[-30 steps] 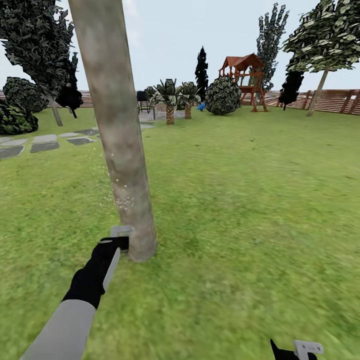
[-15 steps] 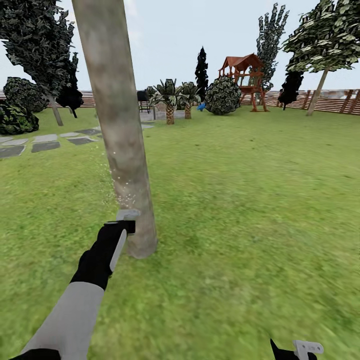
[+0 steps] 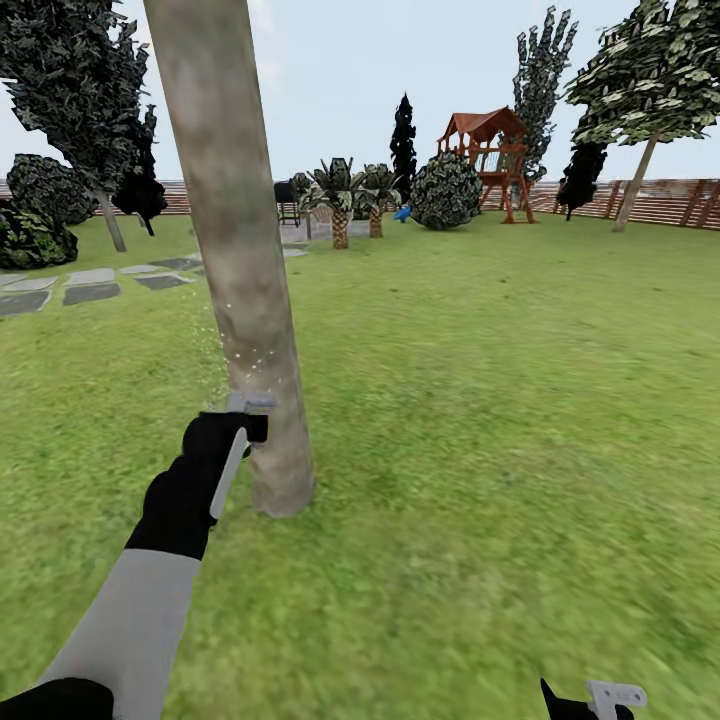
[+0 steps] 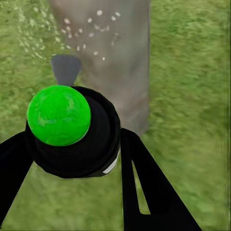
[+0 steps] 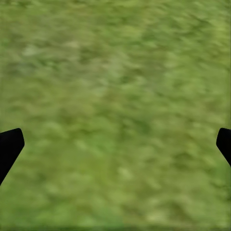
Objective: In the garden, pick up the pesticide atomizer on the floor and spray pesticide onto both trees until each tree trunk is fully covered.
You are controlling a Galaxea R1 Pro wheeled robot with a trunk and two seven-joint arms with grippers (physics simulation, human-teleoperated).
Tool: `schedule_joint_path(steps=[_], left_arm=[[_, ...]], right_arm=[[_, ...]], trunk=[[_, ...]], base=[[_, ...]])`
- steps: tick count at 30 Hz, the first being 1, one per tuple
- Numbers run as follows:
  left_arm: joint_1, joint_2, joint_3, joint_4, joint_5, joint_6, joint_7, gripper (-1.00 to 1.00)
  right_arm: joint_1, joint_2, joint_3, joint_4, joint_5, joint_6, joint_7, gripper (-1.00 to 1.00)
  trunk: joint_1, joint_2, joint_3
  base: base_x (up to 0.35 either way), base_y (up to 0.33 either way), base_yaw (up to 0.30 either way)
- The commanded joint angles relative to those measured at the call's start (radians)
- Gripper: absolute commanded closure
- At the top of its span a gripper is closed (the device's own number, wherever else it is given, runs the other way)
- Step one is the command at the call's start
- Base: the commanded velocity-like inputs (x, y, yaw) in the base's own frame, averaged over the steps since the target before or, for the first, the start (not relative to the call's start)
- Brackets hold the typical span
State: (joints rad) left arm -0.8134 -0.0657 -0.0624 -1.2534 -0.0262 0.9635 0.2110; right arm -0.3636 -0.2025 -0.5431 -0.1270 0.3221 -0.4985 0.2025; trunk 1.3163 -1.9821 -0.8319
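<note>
While gripping pesticide atomizer (image 4: 72,132), left end effector (image 3: 236,440) seemingly abuts tree trunk (image 3: 235,250).

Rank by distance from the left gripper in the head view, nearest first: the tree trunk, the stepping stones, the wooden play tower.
1. Tree trunk: right against the left gripper, just ahead of it.
2. Stepping stones: farther back on the lawn, to the left.
3. Wooden play tower: far across the lawn, to the right, near the fence.

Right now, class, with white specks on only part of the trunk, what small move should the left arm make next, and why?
Probably raise the left pincer with the pesticide atomizer a little: the pesticide specks sit low on the tree trunk, and the bark higher up looks bare.
</note>
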Motion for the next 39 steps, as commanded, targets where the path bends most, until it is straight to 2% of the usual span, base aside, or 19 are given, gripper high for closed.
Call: schedule_joint_path(steps=[1, 4, 5, 7, 9, 14, 20, 23, 25, 29, 35, 36, 39], left_arm=[[-0.009, 0.001, 0.0, -0.017, -0.003, 0.019, -0.002, 1.0], [-0.021, 0.011, 0.012, -0.037, -0.005, 0.031, -0.005, 1.0], [-0.029, 0.019, 0.039, -0.046, -0.006, 0.033, -0.006, 1.0], [-0.041, 0.032, 0.061, -0.05, -0.004, 0.038, -0.007, 1.0], [-0.055, 0.036, 0.066, -0.051, -0.002, 0.045, -0.007, 1.0], [-0.075, -0.01, 0.034, -0.069, 0.006, 0.05, -0.024, 1.0], [-0.115, -0.017, 0.027, -0.074, 0.009, 0.058, -0.033, 1.0], [-0.137, -0.048, 0.019, -0.073, 0.008, 0.06, -0.033, 1.0], [-0.16, -0.059, 0.017, -0.073, 0.008, 0.06, -0.033, 1.0], [-0.175, -0.061, 0.018, -0.072, 0.008, 0.061, -0.033, 1.0], [-0.159, -0.062, 0.017, -0.061, 0.008, 0.06, -0.033, 1.0], [-0.157, -0.063, 0.011, -0.06, 0.008, 0.06, -0.033, 1.0], [-0.154, -0.063, -0.048, -0.058, 0.008, 0.06, -0.033, 1.0]], right_arm=[[0.0, 0.0, 0.0, 0.0, 0.0, 0.0, 0.0, -1.0], [0.0, 0.0, 0.0, 0.0, 0.0, 0.0, 0.0, -1.0], [0.0, 0.0, 0.0, 0.0, 0.0, 0.0, 0.0, -1.0], [0.0, 0.0, 0.0, 0.0, 0.0, 0.0, 0.0, -1.0], [0.0, 0.0, 0.0, 0.001, 0.0, 0.0, 0.0, -1.0], [0.0, 0.0, 0.0, 0.001, 0.0, 0.0, 0.0, -1.0], [0.0, 0.0, 0.0, 0.001, 0.0, 0.0, 0.0, -1.0], [0.0, 0.0, 0.0, 0.0, 0.0, 0.0, 0.0, -1.0], [0.0, 0.0, 0.0, 0.001, 0.0, 0.0, 0.0, -1.0], [0.0, 0.0, 0.001, 0.001, 0.0, 0.0, 0.0, -1.0], [0.0, 0.0, 0.001, 0.001, 0.0, 0.0, 0.0, -1.0], [0.0, 0.0, 0.001, 0.001, 0.0, 0.0, 0.0, -1.0], [0.0, 0.0, 0.001, 0.001, 0.0, 0.0, 0.0, -1.0]], trunk=[[0.0, 0.0, 0.0], [0.0, 0.0, 0.0], [0.0, 0.0, 0.0], [0.0, 0.0, 0.0], [0.0, 0.0, 0.0], [0.0, 0.0, 0.0], [0.0, 0.0, 0.0], [0.0, 0.0, 0.0], [0.0, 0.0, 0.0], [0.0, 0.0, 0.0], [0.0, 0.0, 0.0], [0.0, 0.0, 0.0], [0.0, 0.0, 0.0]], base=[[0.0, 0.0, 0.0], [0.0, 0.0, 0.0], [0.0, 0.0, 0.0], [0.0, 0.0, 0.0], [0.0, 0.0, 0.0], [0.0, 0.0, 0.0], [0.0, 0.0, 0.0], [0.0, 0.0, 0.0], [0.0, 0.0, 0.0], [0.0, 0.0, 0.0], [0.0, 0.0, 0.0], [0.0, 0.0, 0.0], [0.0, 0.0, 0.0]])
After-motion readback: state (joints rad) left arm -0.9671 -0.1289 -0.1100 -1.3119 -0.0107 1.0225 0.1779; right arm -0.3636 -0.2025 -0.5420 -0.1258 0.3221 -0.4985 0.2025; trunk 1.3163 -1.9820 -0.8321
